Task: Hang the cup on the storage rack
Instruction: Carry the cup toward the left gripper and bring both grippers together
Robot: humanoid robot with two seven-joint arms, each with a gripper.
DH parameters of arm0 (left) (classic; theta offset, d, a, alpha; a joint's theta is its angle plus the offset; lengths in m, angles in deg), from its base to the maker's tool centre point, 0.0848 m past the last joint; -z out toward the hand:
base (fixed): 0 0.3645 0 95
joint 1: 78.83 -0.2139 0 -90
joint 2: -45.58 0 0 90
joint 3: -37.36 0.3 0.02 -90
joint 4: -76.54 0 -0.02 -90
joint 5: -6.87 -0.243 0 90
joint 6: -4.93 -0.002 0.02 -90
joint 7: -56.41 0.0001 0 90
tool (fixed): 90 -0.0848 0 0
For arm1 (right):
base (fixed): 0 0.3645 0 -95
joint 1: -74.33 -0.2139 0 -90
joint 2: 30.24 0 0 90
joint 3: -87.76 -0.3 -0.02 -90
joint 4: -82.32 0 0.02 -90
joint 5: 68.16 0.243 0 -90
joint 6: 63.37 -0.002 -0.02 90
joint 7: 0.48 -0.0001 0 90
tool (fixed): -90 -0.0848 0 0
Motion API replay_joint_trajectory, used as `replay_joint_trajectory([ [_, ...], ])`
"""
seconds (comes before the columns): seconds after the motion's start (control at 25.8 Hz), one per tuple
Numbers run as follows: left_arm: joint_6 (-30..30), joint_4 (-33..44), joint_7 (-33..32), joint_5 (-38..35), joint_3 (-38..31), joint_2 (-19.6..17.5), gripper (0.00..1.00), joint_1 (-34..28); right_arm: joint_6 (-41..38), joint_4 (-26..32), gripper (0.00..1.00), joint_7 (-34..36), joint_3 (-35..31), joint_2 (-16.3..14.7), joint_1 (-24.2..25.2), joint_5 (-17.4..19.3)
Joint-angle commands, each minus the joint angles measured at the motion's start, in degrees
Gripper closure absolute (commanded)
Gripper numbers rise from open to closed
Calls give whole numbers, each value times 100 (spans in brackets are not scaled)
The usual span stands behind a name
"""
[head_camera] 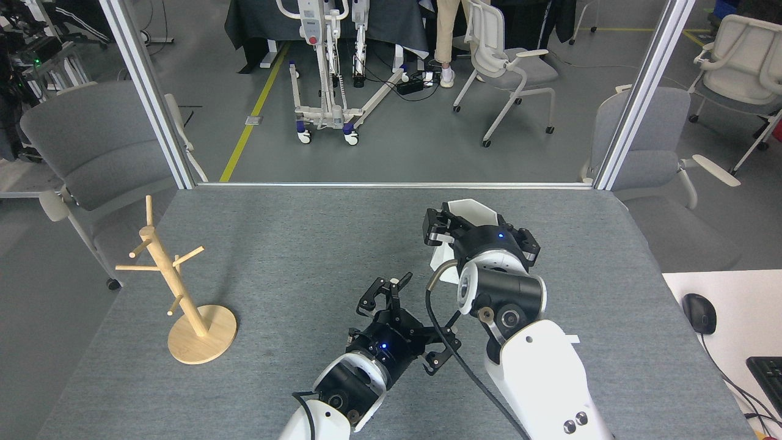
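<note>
My right gripper [441, 227] is shut on the white faceted cup [469, 211] and holds it above the table a little right of centre; most of the cup's lower body is hidden behind the gripper and wrist. Just below and left of it, my left gripper [412, 318] is open, its black fingers spread and pointing up toward the cup, a short gap away from it. The storage rack [168, 275], a light wooden post with thin pegs on a round disc base, stands at the table's left edge, far from both grippers.
The grey felt table [293, 244] ends at a metal frame [391, 184] along the back. Grey chairs [91, 153] stand beyond the left and right corners. A white desk with a mouse [699, 304] and keyboard sits at the right.
</note>
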Motion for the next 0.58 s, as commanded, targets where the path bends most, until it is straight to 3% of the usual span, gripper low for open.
replay_joint_trajectory([
  [0.0,81,2,-205,273,-4,2,1,191,29,-74,100,-2,73,65,39,-3],
  [0.54,362,-42,-619,308,14,28,1,323,240,-285,100,-177,679,346,144,-21],
])
